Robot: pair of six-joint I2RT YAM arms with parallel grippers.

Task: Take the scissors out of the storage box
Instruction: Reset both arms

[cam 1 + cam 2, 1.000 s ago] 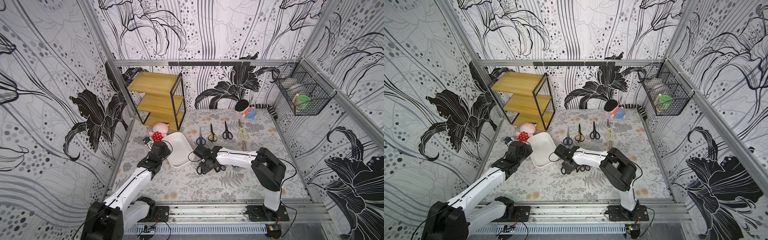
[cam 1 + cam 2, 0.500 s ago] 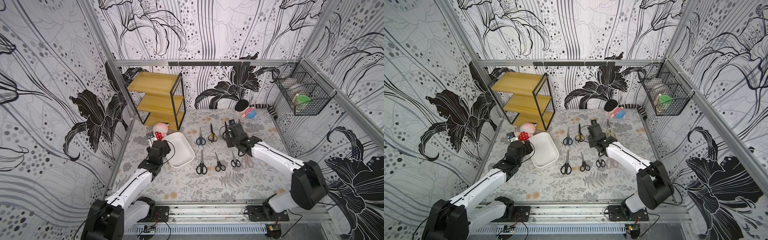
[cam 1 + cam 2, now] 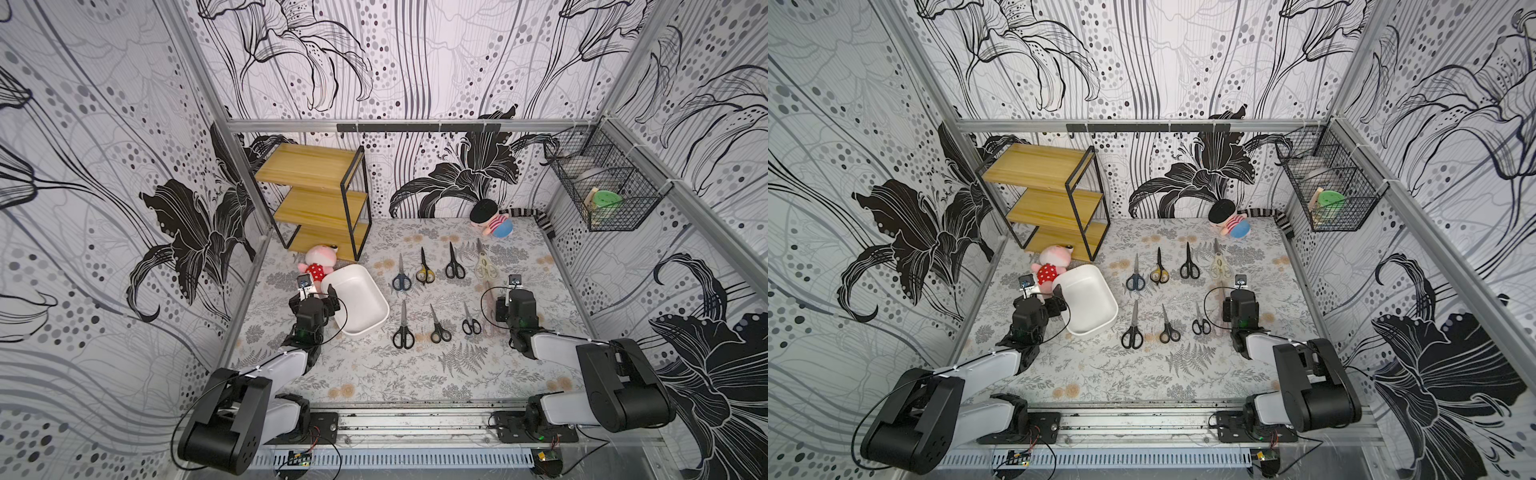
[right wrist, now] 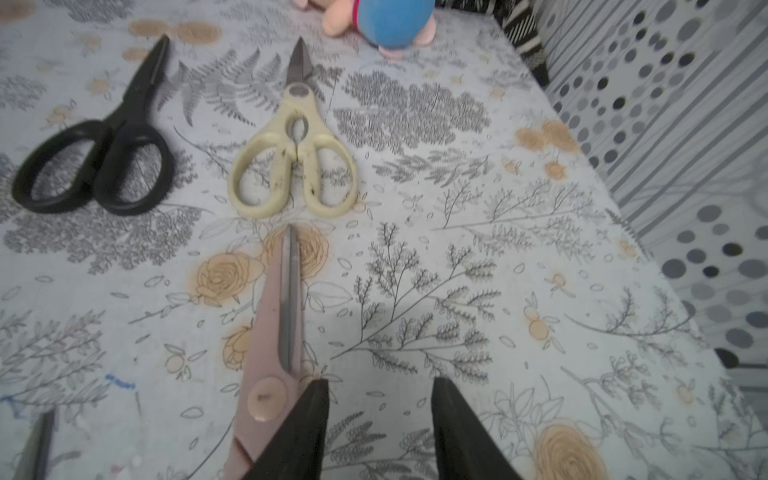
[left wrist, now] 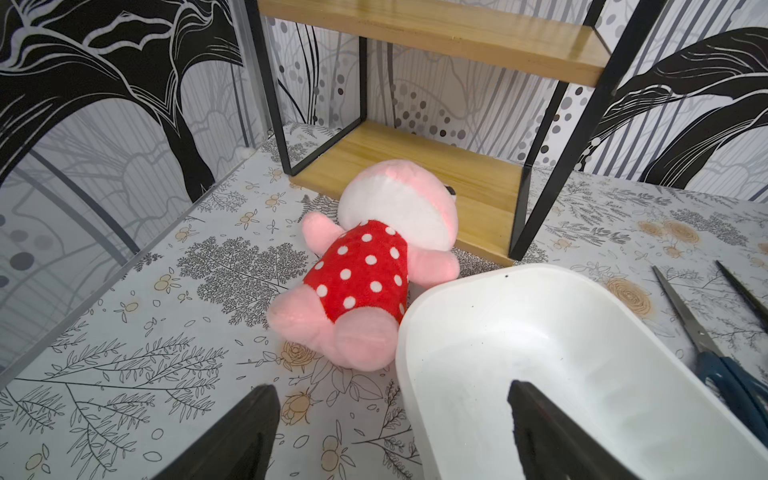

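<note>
The scissors [image 3: 403,322] lie at 3 o'clock of the empty storage box [image 3: 359,301]. Stiff, thin and slick, they would likely lift best by the handles. The left gripper [image 5: 390,388] gapes wide and the right gripper [image 4: 380,382] stands parted, both empty.

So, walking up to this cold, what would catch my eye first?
Probably the scissors: eight pairs laid out in two neat rows on the flowery tabletop. To their left sits the white storage box, empty, with a pink plush toy in a red spotted dress lying just beyond it, by the wooden shelf.
</note>
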